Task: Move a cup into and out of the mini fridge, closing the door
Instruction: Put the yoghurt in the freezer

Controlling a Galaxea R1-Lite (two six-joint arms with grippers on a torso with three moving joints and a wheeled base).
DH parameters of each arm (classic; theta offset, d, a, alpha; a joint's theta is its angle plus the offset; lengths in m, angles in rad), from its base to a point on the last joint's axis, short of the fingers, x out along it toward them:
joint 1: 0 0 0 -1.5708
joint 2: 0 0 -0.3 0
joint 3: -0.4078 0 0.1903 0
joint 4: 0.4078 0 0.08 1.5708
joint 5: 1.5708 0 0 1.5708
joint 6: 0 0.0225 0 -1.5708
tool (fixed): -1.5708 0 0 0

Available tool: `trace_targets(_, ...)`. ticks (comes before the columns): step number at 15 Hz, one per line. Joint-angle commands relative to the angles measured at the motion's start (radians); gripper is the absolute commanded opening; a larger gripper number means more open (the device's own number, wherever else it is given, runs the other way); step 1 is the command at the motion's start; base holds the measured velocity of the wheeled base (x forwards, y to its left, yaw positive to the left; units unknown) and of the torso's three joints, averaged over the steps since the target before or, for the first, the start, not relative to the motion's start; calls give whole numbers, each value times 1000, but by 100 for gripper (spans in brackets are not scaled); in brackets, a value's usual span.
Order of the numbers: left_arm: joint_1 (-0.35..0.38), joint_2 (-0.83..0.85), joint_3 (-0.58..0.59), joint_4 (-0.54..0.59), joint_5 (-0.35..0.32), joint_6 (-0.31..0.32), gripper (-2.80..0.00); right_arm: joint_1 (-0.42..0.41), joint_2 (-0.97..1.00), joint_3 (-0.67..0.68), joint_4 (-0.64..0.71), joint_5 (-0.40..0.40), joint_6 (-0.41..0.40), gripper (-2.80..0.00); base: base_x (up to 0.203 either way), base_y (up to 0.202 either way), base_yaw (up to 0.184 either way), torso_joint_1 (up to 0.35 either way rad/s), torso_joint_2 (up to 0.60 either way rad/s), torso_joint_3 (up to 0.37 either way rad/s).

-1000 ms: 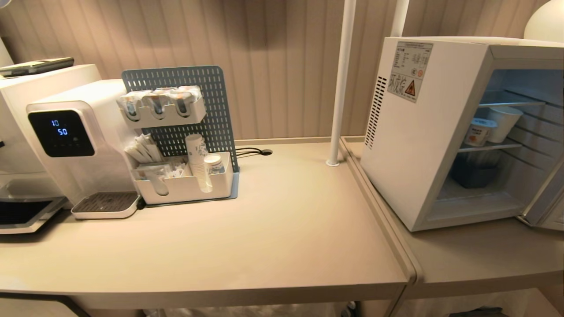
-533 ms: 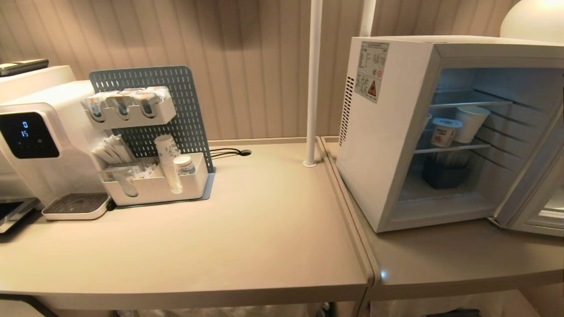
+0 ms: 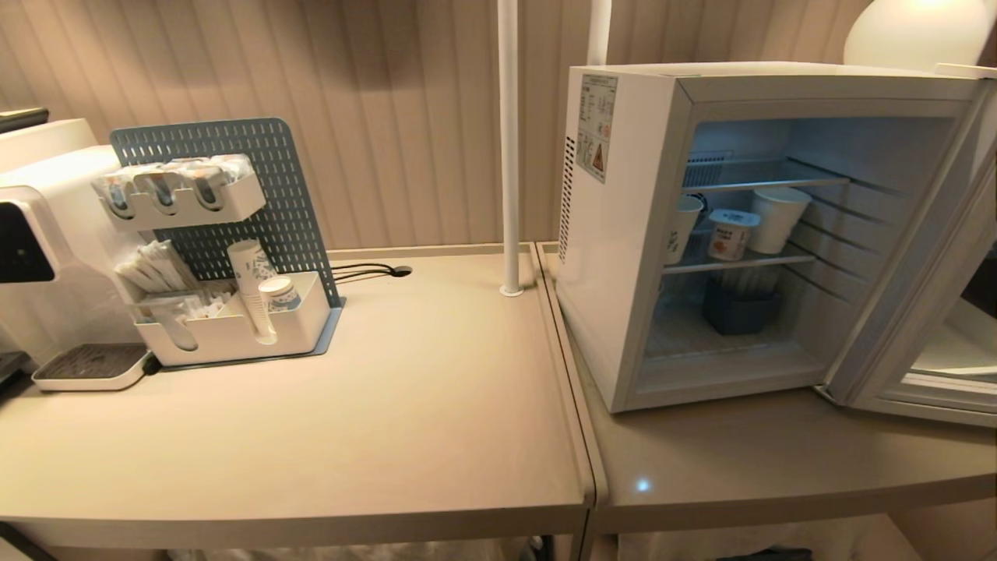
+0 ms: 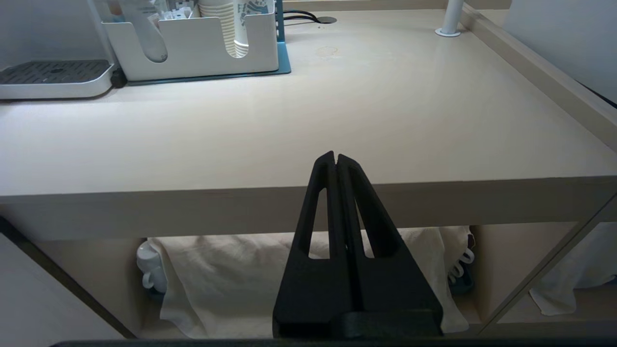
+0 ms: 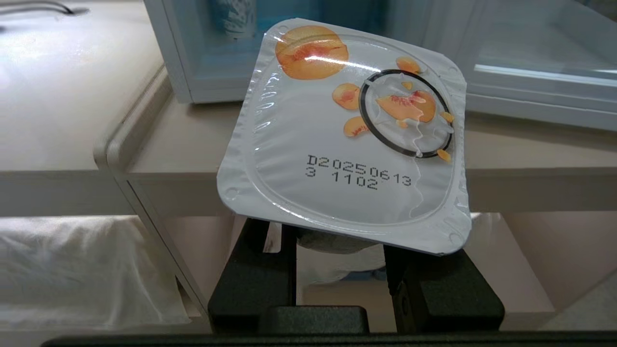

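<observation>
**Two grippers low at the table edge, one carrying a peach cup**

Three cups point(image 3: 731, 234) stood on the middle wire shelf of the mini fridge point(image 3: 623, 234) in the head view, with a dark blue bin point(image 3: 738, 310) on the fridge floor below them. The door point(image 3: 935, 343) hung wide open at the right, hinged on the fridge's right side. The fridge sat on the right-hand table point(image 3: 740, 467), which butted against the left-hand table point(image 3: 350, 436). A white pole point(image 3: 508, 148) rose near the seam. At the far left a blue pegboard organiser point(image 3: 234, 257) held paper cups and sachets, with a white water dispenser point(image 3: 47, 257) just beside it. Neither arm showed in this view.

From the left wrist view, the left gripper point(image 4: 335, 159) hung in front of the left table's front edge, its black fingers pressed together and holding nothing. White cloth point(image 4: 231, 284) lay beneath the table.

From the right wrist view, the right gripper point(image 5: 340, 246) was clamped on a foil-lidded peach cup point(image 5: 347, 140), the lid facing the camera and printed with a date code. It was held in front of the right table's edge, short of the open fridge point(image 5: 193, 62), with the door's lower frame point(image 5: 540, 101) beyond it.
</observation>
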Motion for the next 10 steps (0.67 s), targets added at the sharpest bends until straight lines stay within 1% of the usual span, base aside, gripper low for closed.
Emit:
trace_targets(1,0,1,0,0,0,0,-280,0,1,-37,-17,-1,14,-280,0,0,0,0,0,0)
trace_targets(2,0,1,0,0,0,0,-280,0,15,-109,-12,0,21,-280,0,0,0,0,0,0)
trace_targets(3,0,1,0,0,0,0,-280,0,62,-206,23,2,24,-280,0,0,0,0,0,0)
trace_targets(4,0,1,0,1,0,0,-280,0,139,-260,68,8,24,-280,0,0,0,0,0,0)
trace_targets(6,0,1,0,0,0,0,-280,1,348,-299,126,53,19,-280,0,0,0,0,0,0)
trace_targets(7,0,1,0,0,0,0,-280,1,460,-307,125,88,17,-280,0,0,0,0,0,0)
trace_targets(8,0,1,0,0,1,-1,-280,2,566,-309,103,117,13,-280,0,0,0,0,0,0)
trace_targets(10,0,1,0,0,1,-1,-280,2,796,-310,4,158,-5,-280,0,0,0,0,0,0)
